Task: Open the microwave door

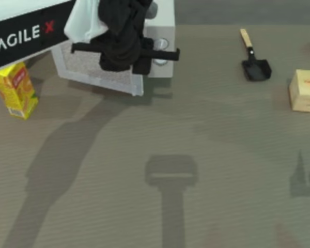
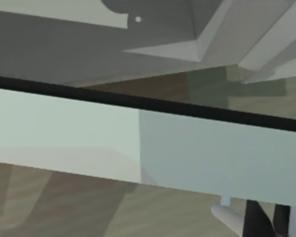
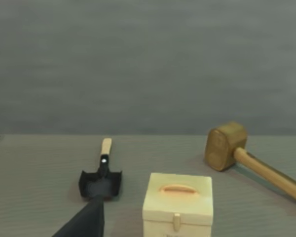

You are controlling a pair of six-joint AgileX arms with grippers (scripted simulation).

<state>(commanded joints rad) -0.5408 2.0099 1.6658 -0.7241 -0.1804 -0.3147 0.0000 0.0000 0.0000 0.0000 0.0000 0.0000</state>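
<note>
Microwave door (image 1: 98, 70) at the far left is seen swung partly out from the microwave (image 1: 163, 20), so the opening is judged underway, not complete. Left gripper (image 1: 125, 51) sits over the door's free edge; finger state cannot be told. Right arm is parked out of the top view.

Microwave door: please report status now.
Left claw at the microwave door, fingers hidden. Door swung partly open from microwave. Right arm parked, out of top view. Nothing blocking the door's swing.

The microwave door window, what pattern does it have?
Grey speckled mesh on the microwave door, best in the top view.
</note>
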